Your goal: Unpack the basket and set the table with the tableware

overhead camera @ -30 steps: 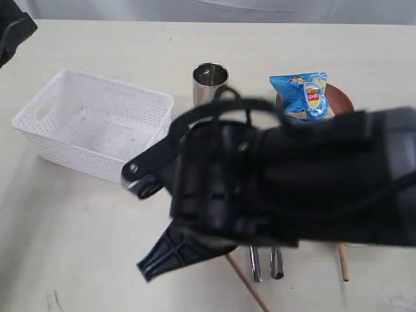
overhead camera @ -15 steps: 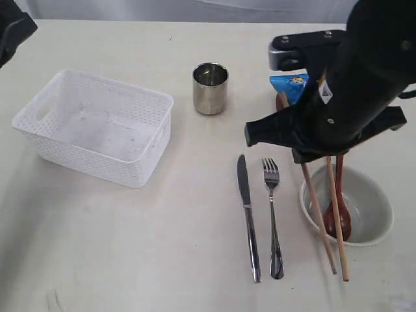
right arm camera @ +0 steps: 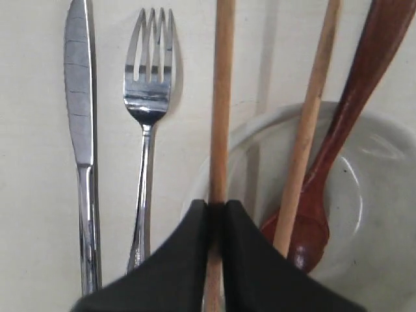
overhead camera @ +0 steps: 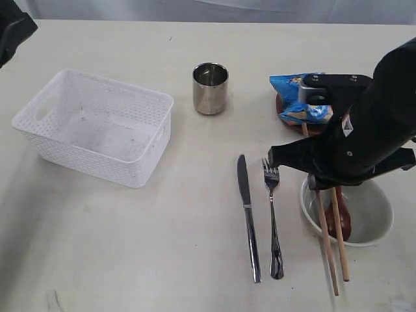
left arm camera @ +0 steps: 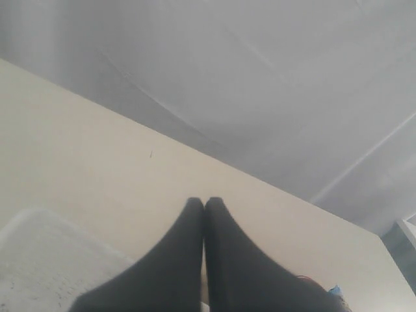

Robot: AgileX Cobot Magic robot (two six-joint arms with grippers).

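My right gripper point(right arm camera: 216, 207) is shut on one wooden chopstick point(right arm camera: 221, 97), which is held in the air above the pale bowl point(right arm camera: 380, 195). The second chopstick point(right arm camera: 307, 123) and the brown spoon point(right arm camera: 354, 110) rest in the bowl. Steel fork point(right arm camera: 148, 97) and knife point(right arm camera: 79, 97) lie side by side on the table point(overhead camera: 130, 247). The white basket point(overhead camera: 97, 123) stands empty at the left. The steel cup point(overhead camera: 210, 88) stands upright behind the knife. The brown plate point(overhead camera: 280, 106) is mostly hidden. My left gripper point(left arm camera: 205, 203) is shut on nothing, near the basket's corner point(left arm camera: 39, 260).
A blue snack bag point(overhead camera: 300, 97) lies on the plate, partly behind the right arm point(overhead camera: 354, 146). The left arm point(overhead camera: 13, 29) shows only at the upper left corner of the exterior view.
The right arm has swung from the middle front of the exterior view to the right and is now over the bowl. The held chopstick has moved to the right with it. The left arm has not moved.
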